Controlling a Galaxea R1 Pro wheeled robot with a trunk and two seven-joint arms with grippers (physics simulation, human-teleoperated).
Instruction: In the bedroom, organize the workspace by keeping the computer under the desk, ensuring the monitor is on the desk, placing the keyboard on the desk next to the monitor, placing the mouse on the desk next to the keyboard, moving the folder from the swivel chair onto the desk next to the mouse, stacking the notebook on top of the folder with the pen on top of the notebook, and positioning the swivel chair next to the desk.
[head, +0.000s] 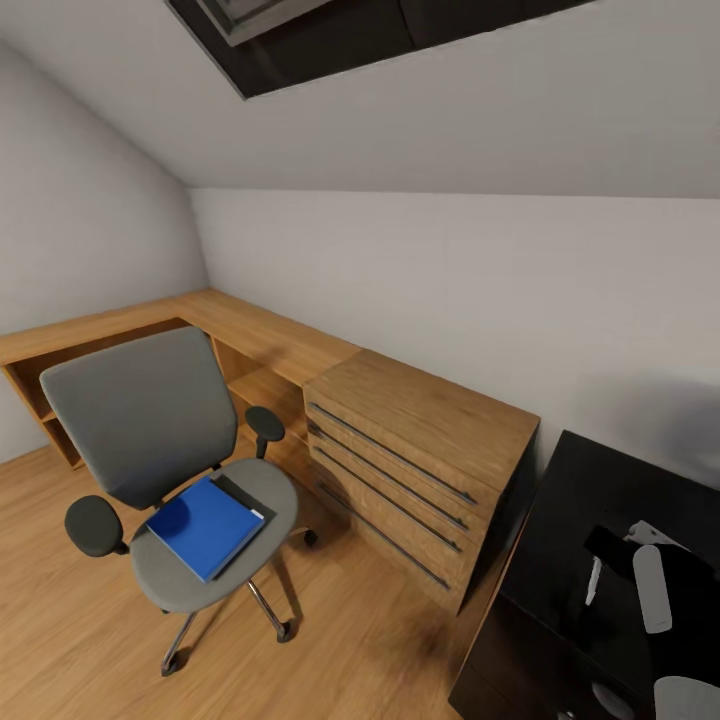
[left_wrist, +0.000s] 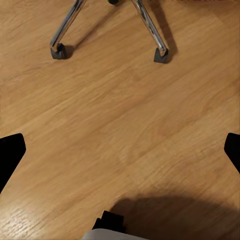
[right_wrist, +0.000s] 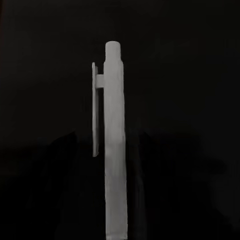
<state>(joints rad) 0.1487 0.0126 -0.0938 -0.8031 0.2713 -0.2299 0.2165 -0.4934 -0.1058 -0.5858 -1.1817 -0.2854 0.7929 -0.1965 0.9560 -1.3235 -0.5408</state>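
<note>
Your right claw (right_wrist: 116, 220) is above the white pen (right_wrist: 115, 145), seen lengthwise against the black desk (head: 590, 500) directly beneath it; in the head view the pen (head: 593, 582) lies on the desk. Your left claw (left_wrist: 120, 150) is released, its dark fingers (left_wrist: 10, 155) spread wide above bare wooden floor (left_wrist: 120, 110), with two metal legs of the chair (head: 150, 420) just ahead of it. The blue folder (head: 205, 525) lies flat on the chair seat, well away from your right claw, beside a wooden drawer chest (head: 420, 460).
</note>
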